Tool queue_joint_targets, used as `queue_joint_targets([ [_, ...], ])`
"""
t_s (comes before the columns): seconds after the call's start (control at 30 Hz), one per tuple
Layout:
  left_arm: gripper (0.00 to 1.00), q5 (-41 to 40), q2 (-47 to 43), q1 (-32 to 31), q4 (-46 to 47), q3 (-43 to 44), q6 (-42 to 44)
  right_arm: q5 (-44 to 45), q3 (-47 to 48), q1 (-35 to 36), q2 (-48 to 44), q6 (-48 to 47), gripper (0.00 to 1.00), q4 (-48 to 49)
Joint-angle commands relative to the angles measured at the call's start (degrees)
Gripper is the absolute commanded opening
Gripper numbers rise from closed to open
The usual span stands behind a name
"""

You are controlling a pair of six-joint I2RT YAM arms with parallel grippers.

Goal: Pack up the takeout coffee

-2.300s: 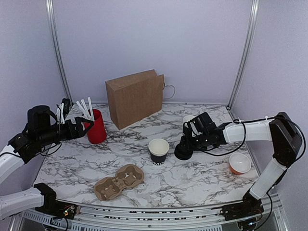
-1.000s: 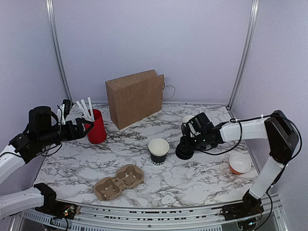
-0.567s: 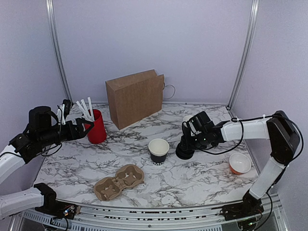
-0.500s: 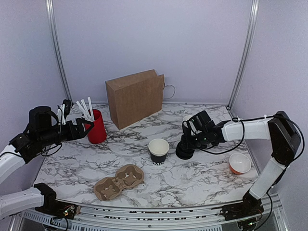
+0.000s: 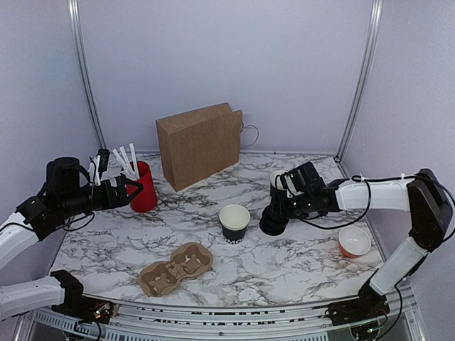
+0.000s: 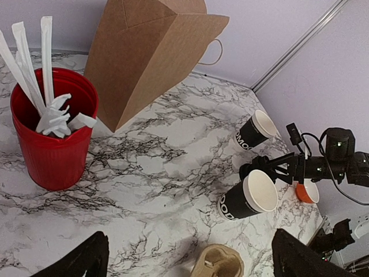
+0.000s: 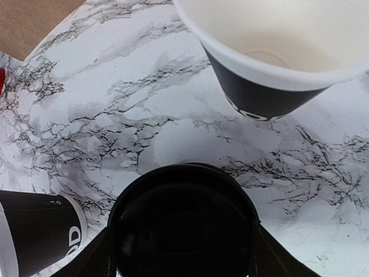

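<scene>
Black cups first, and there are two on the marble worktop. Both stand open, showing white insides: the middle open cup and the far open cup. A stack of black lids stands right of centre between those two. The right end effector has a lid at the top of it, a finger pressed to each side, and the stack's base sits on the marble.

One red cup at the left holds a bunch of white sticks, too bunched to count. One orange cup sits at the right edge. One brown paper bag stands at the back. One pulp carrier with two wells lies up front.

The left end effector hangs just beside the red cup, spread wide and holding nothing.
</scene>
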Motion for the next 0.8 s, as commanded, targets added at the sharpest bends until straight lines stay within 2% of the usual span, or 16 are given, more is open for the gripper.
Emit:
queue_joint_targets([
  [0.0, 0.99, -0.69, 0.64, -3.01, 2.41, 0.36, -2.16, -1.65, -1.75, -1.07, -2.65, 1.31, 0.64, 3.35],
  [0.37, 0.99, -6.76, 3.61, -9.98, 5.91, -0.2, -4.79, -3.9, -6.37, -3.63, -4.26, 2.13, 0.64, 7.1],
  [0.77, 0.99, -7.91, 4.14, -10.95, 6.1, -0.46, -4.1, -4.85, -4.59, -3.63, -1.76, 2.19, 0.66, 8.2],
])
